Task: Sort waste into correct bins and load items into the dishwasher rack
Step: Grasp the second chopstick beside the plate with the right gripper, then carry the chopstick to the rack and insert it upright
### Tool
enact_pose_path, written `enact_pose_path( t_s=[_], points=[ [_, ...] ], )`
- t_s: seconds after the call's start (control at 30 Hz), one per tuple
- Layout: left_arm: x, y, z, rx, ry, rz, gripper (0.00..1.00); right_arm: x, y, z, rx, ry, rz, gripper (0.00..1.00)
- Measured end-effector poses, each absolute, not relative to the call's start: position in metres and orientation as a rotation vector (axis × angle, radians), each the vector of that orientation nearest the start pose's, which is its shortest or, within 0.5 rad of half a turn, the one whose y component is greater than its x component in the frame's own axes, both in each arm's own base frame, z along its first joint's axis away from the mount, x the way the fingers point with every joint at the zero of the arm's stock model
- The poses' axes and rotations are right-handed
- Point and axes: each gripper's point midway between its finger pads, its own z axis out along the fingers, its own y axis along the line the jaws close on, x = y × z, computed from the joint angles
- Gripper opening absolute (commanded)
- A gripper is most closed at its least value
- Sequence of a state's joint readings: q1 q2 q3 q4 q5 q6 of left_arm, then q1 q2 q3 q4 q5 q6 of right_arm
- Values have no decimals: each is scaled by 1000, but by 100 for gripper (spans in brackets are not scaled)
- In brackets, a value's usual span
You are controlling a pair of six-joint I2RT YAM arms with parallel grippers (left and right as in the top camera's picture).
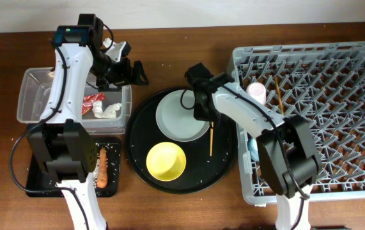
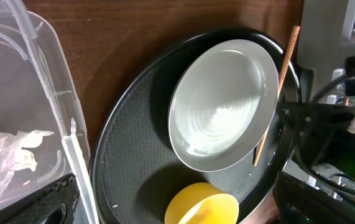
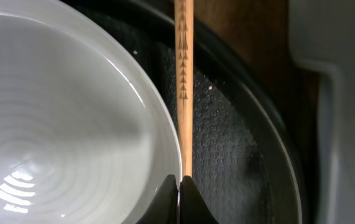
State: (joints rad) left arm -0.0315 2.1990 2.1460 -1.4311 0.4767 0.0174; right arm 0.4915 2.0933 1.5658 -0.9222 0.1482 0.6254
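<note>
My right gripper [image 1: 202, 108] [image 3: 179, 186] is shut, tips pressed together at the right rim of the pale grey plate [image 1: 179, 118] [image 3: 59, 124]. A wooden chopstick [image 1: 211, 137] [image 3: 184, 93] runs up to and under its right fingertip. My left gripper [image 1: 128, 71] is open and empty, between the clear tub [image 1: 32, 96] and the plate. The tub holds the red wrapper [image 1: 93, 99] and white tissue [image 1: 108, 110]. The carrot piece [image 1: 103, 167] lies in the small black tray [image 1: 38, 182]. The yellow bowl [image 1: 165, 160] stands upright below the plate.
Plate, bowl and chopstick rest on a large round black tray [image 1: 220, 169]. The grey rack [image 1: 335, 115] at the right holds a pink cup [image 1: 256, 91], a blue cup [image 1: 252, 150] and another chopstick [image 1: 278, 96]. The right arm spans rack and tray.
</note>
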Motion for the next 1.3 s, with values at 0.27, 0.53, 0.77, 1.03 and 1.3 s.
enact_pose_path(
  t_s=[0.27,0.53,0.77,1.03,1.3],
  points=[
    [440,-93,148,103,2972,-724,99,382,183,20,214,2957,-26,4],
    [440,-93,148,103,2972,-723,99,378,184,44,40,3044,41,23],
    [440,-93,148,104,2972,-723,99,410,165,52,132,2962,81,22],
    [440,-93,148,104,2972,-723,99,419,174,50,149,2915,117,16],
    [440,-93,148,104,2972,-723,99,418,175,23,177,2955,92,16]
  ],
)
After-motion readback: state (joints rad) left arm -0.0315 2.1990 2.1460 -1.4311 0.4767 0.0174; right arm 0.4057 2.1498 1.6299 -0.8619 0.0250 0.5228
